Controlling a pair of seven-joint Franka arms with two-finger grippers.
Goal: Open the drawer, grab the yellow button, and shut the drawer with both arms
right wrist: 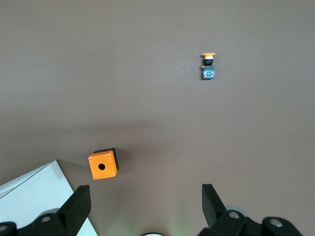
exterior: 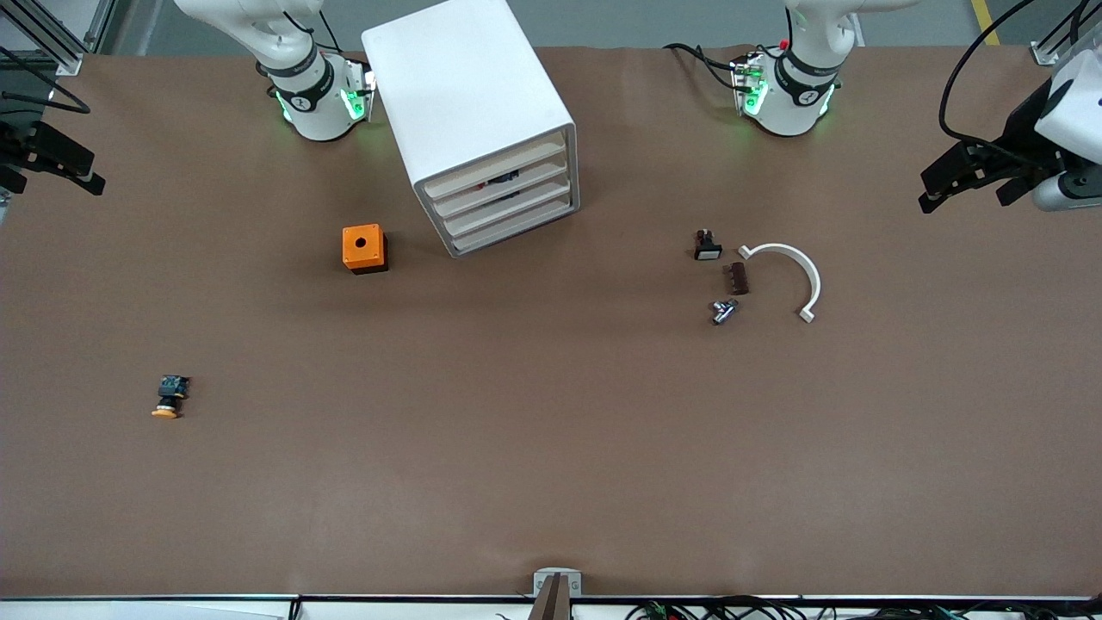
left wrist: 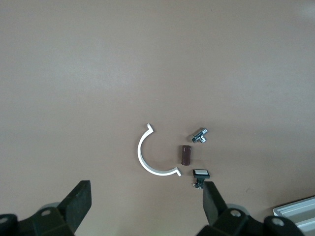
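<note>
The white cabinet [exterior: 469,103] stands between the two arm bases, and its four drawers [exterior: 506,202] all sit pushed in. The button [exterior: 170,396], with an orange cap and a bluish end, lies on the table toward the right arm's end, nearer to the front camera than the cabinet. It also shows in the right wrist view [right wrist: 208,67]. My right gripper [exterior: 82,172] hangs open and empty over the right arm's end of the table [right wrist: 145,206]. My left gripper [exterior: 964,185] hangs open and empty over the left arm's end [left wrist: 146,206]. Both arms wait.
An orange cube with a hole [exterior: 364,248] sits beside the cabinet toward the right arm's end. Toward the left arm's end lie a small black-and-white piece [exterior: 707,246], a brown block [exterior: 739,278], a metal fitting [exterior: 724,311] and a white curved clip [exterior: 788,275].
</note>
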